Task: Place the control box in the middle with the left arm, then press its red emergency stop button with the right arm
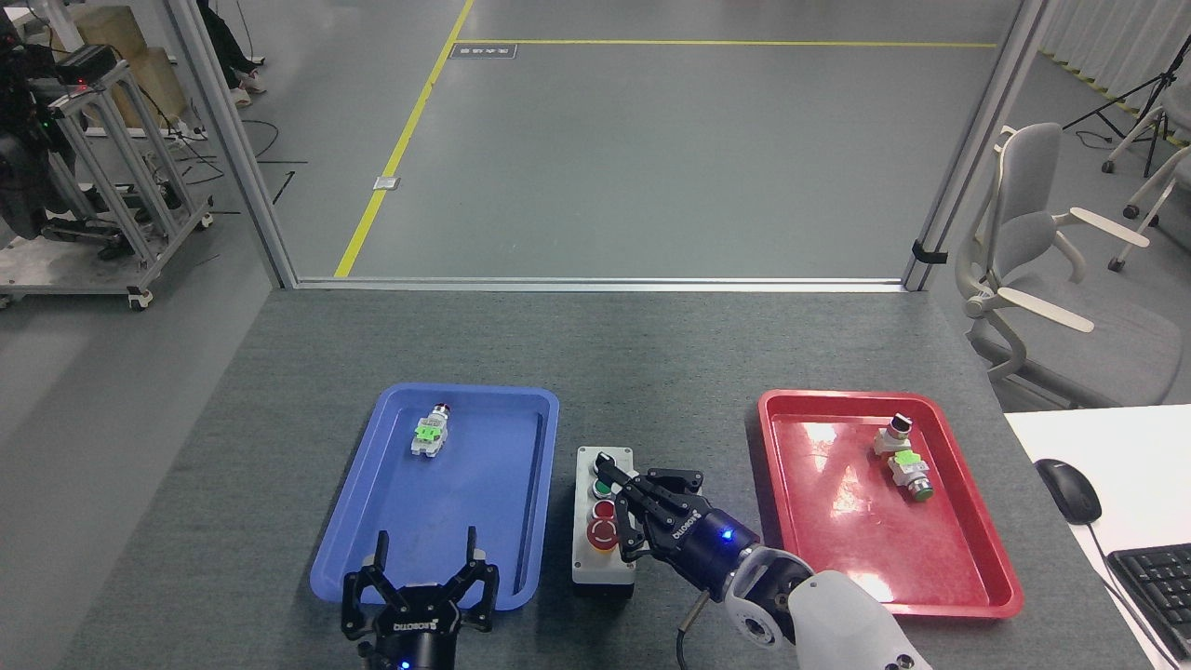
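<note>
The light-grey control box (588, 549) lies lengthwise on the dark grey tabletop (651, 354), between the two trays. Its red emergency stop button (602, 532) sits near the box's close end, with the smaller red button, the green button and the black knob (603, 461) in a row beyond it. My right gripper (636, 514), with its thin cable, reaches in from the lower right. Its fingers are drawn together over the box's right side, level with the black knob and green button. My left gripper (425, 558) is open and empty at the blue tray's near edge, left of the box.
The blue tray (372, 558) holds one small switch part (430, 434). The red tray (837, 558) holds two switch parts (901, 453). A white desk with a mouse (1068, 489) and a keyboard (1154, 577) stands at the right, with a chair (1033, 279) behind it.
</note>
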Motion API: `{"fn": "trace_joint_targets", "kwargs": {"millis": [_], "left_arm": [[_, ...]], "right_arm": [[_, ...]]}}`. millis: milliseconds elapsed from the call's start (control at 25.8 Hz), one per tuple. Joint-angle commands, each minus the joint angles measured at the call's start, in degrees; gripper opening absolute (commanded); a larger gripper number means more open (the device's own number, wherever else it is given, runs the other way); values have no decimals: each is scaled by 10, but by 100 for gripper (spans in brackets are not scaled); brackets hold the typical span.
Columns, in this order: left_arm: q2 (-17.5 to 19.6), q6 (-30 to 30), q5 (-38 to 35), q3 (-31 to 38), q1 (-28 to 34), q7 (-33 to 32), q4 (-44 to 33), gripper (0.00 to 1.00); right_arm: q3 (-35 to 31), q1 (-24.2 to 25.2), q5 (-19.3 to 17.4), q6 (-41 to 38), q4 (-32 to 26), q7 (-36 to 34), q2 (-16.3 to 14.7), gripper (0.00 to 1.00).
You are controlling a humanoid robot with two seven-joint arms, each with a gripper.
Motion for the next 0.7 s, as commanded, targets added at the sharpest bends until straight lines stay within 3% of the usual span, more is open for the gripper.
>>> {"fn": "trace_joint_targets", "kwargs": {"millis": [0, 271, 464, 658], "left_arm": [[29, -112, 0, 74, 11, -12, -1, 100], [77, -299, -11, 164, 10, -39, 20, 100], [105, -368, -11, 178, 4, -45, 38, 100], [107, -416, -16, 201, -7, -85, 45, 100]], "right_arm": [[8, 9, -1, 0, 12, 1, 4, 0], [6, 29, 0, 0, 29, 1, 13, 0], [8, 30, 0, 0, 45, 1, 16, 0], [9, 32, 0, 0, 53, 1, 19, 0]]}}
